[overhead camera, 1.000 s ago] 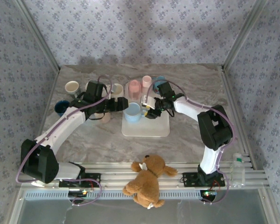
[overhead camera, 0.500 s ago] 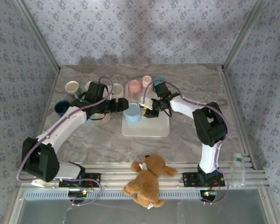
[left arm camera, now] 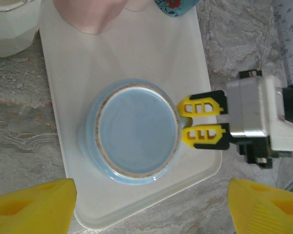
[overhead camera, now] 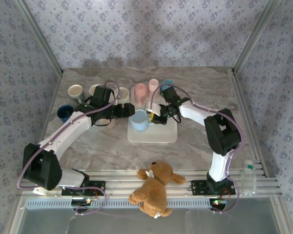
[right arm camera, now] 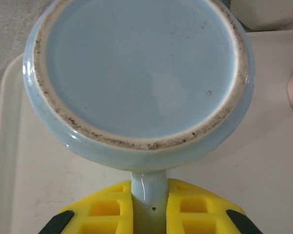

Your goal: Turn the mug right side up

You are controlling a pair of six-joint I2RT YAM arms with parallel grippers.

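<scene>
Pale blue ceramic mug (overhead camera: pixel 139 118) sits base-up on the white rectangular plastic tray (overhead camera: pixel 158 135). Right gripper (overhead camera: pixel 155 113) has its yellow fingers (right arm camera: pixel 105 212) clamped on the mug's handle (right arm camera: pixel 147 192). Left gripper (overhead camera: pixel 128 110) is above the mug, fingers (left arm camera: pixel 34 204) wide apart, gripping nothing.

Right fingers (left arm camera: pixel 201 106) pinch closed; left fingers (left arm camera: pixel 31 204) spread wide.

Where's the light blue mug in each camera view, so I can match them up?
Top external: the mug sits on the left part of the tray.
Left wrist: the mug is centre frame, base up, on the tray.
Right wrist: the mug spans the top, its handle in the right gripper.
Shared landmark: the white tray under it.
</scene>
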